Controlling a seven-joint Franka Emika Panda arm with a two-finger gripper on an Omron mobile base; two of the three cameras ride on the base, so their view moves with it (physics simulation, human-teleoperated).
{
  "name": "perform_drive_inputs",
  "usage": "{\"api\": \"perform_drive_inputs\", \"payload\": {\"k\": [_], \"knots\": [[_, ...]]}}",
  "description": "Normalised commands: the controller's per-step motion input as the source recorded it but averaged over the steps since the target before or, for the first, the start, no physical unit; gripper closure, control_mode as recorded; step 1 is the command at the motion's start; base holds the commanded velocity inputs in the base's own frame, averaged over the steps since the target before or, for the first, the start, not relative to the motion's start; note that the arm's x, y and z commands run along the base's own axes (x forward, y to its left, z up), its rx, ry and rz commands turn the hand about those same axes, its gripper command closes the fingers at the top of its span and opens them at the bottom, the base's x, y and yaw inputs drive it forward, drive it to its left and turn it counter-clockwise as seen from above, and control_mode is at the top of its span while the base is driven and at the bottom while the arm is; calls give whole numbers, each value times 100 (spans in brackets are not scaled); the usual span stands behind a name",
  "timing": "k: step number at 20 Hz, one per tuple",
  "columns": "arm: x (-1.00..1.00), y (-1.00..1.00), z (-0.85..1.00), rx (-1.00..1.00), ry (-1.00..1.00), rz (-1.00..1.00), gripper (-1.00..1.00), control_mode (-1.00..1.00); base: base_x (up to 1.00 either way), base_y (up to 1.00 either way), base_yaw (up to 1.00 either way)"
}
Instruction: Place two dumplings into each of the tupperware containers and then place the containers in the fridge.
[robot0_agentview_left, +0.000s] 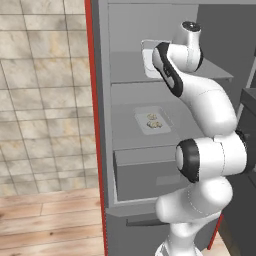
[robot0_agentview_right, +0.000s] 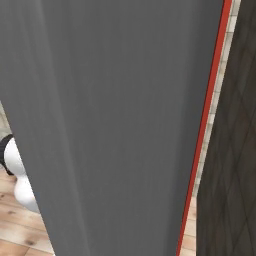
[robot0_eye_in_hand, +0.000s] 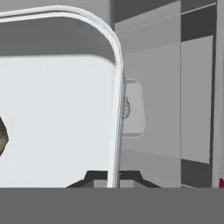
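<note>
Hand view: gripper (robot0_eye_in_hand: 113, 178) at bottom centre, its dark finger tips (robot0_eye_in_hand: 89, 179) pressed together on the thin right rim of a tupperware container (robot0_eye_in_hand: 117, 87), so it is pinching that tray. The tray's whitish floor takes up the left and centre of the frame, rim curving across the top left, and one dumpling (robot0_eye_in_hand: 2, 136) is cut off at the left edge, lying inside it. Just right of the rim and farther back, a second tupperware container (robot0_eye_in_hand: 134, 109) lies on a grey fridge shelf (robot0_eye_in_hand: 162, 100), with a dumpling (robot0_eye_in_hand: 127, 107) half hidden behind the near rim. Left base view: white arm (robot0_agentview_left: 210, 125) rises from lower right and reaches up into the open fridge (robot0_agentview_left: 102, 100), red edge running down centre left. Grey drawer (robot0_agentview_left: 145, 175) sits low in centre. Above it, on the middle shelf, the second container (robot0_agentview_left: 152, 122) holds two dumplings (robot0_agentview_left: 152, 120) one behind the other. Higher, at upper centre, the held container (robot0_agentview_left: 147, 60) is at the upper shelf, mostly hidden by the arm's wrist; cannot tell if it rests on the shelf. Tiled wall (robot0_agentview_left: 45, 100) at left, wood floor (robot0_agentview_left: 50, 220) lower left. Right base view: grey fridge door (robot0_agentview_right: 115, 125) with red edge close up.
</note>
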Motion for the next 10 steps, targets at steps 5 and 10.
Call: {"api": "perform_drive_inputs", "payload": {"k": [5,10], "knots": [[64,-2,-25,0,6,0,100,-100,0,0,0],[33,-2,-9,0,1,1,100,-100,0,0,0]]}}
